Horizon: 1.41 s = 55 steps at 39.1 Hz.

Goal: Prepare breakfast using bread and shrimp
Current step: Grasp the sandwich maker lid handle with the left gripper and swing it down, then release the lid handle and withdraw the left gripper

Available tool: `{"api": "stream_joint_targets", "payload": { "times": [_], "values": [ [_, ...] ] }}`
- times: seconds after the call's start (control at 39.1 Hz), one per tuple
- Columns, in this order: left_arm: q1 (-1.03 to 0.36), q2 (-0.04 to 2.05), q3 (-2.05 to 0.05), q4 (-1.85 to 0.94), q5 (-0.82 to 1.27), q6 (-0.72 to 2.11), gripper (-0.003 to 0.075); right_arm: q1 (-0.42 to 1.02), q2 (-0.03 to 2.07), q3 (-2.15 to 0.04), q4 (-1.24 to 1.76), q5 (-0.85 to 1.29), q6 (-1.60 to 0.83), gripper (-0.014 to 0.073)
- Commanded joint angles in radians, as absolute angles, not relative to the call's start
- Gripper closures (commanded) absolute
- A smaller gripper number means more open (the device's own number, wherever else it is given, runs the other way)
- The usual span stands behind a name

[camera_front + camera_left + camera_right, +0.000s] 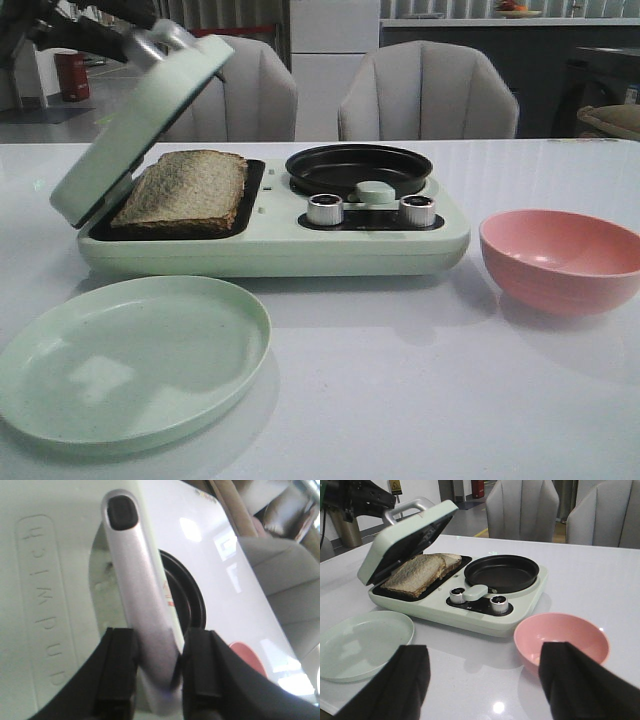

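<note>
Left hand (156,672), upper left of the front view, closed on the silver lid handle (137,590) of the pale green sandwich maker (270,240); right hand (485,680) spread wide, empty. Brown-crusted bread slices (185,190) lie on the open left plate.

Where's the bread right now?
The bread lies on the left hot plate of the green breakfast maker, under its half-raised lid, which the left tool holds by the handle. The black pan sits just to its right.
</note>
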<state>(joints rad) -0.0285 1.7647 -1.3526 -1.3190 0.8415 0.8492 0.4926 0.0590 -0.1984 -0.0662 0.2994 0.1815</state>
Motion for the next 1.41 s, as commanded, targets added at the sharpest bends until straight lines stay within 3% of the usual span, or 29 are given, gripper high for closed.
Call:
{"api": "stream_joint_targets", "payload": {
  "times": [0.0,0.31,0.69,1.02,1.23,1.38],
  "values": [
    [-0.102,1.715,-1.378,-1.326,0.830,0.923,0.0513,0.488,0.070,-0.226,-0.076,0.218,0.179,0.0035],
    [-0.249,1.727,-1.367,-1.106,0.664,0.925,0.0513,0.488,0.070,-0.226,-0.076,0.218,0.179,0.0035],
    [-0.252,1.809,-1.371,-1.102,0.712,0.891,0.0513,0.488,0.070,-0.226,-0.076,0.218,0.179,0.0035],
    [-0.252,1.724,-1.435,-1.040,0.730,0.888,0.0513,0.488,0.070,-0.226,-0.076,0.218,0.179,0.0035],
    [-0.237,1.598,-1.465,-0.843,0.726,0.785,0.0513,0.488,0.070,-0.226,-0.076,0.218,0.179,0.0035],
    [-0.237,1.473,-1.470,-0.496,0.762,0.621,0.0514,0.488,0.070,-0.226,-0.076,0.218,0.179,0.0035]
  ]
}}
